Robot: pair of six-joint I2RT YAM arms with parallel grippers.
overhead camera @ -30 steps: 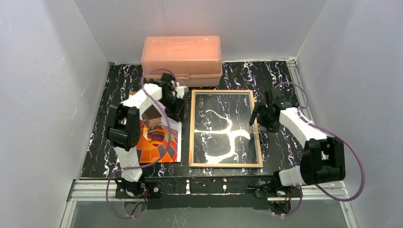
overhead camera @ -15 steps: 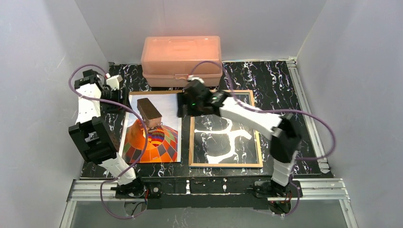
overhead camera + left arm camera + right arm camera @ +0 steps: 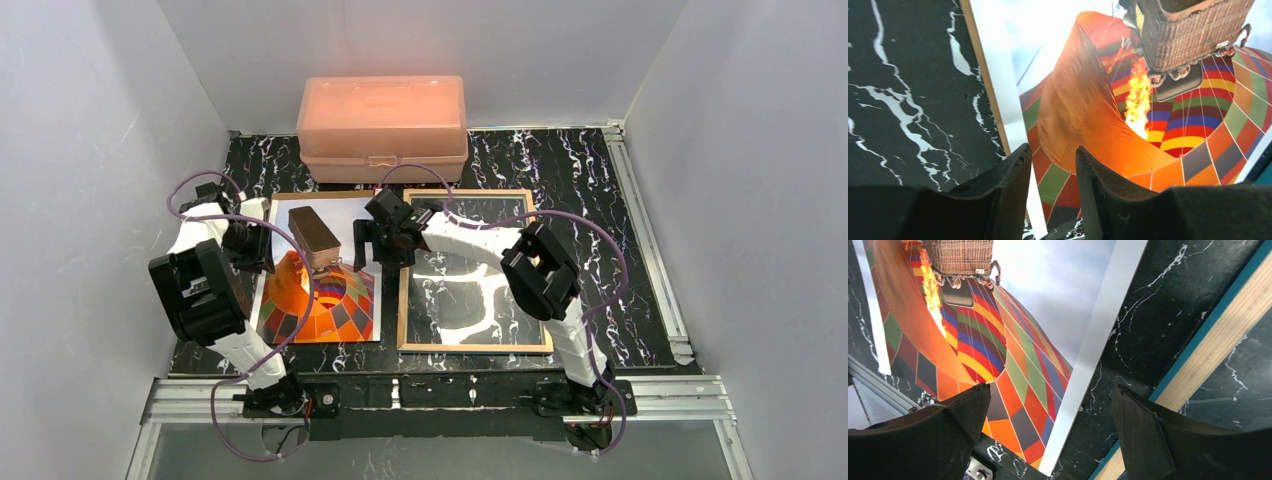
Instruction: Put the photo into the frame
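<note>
Black, white-veined marble covers the bench (image 3: 580, 170) in the overhead view. The photo (image 3: 325, 290), a glossy print of an orange chequered balloon, lies flat on the left half. The frame (image 3: 475, 348), tan-edged and empty, lies flat just beside it on the right, with a narrow strip of bench between them. A pink box (image 3: 383, 115) sits behind both, by the back wall. Your left pincer (image 3: 250, 245) hovers at the photo's left edge. Your right pincer (image 3: 383, 245) is over the gap between photo and frame.

In the left wrist view, the left pincer's jaws stand a little apart with nothing between them, above the photo's white left border.

In the right wrist view, the right pincer is spread wide and empty. It straddles the photo's right border and the strip of bench, and the frame's blue-and-wood edge runs along the right.

The photo looks light, thin and bendy, and its gloss is probably slippery. Lying flat, it offers you no lip to catch. The white margin seems the best place to pinch, once an edge is raised, so the printed face stays unmarked.
</note>
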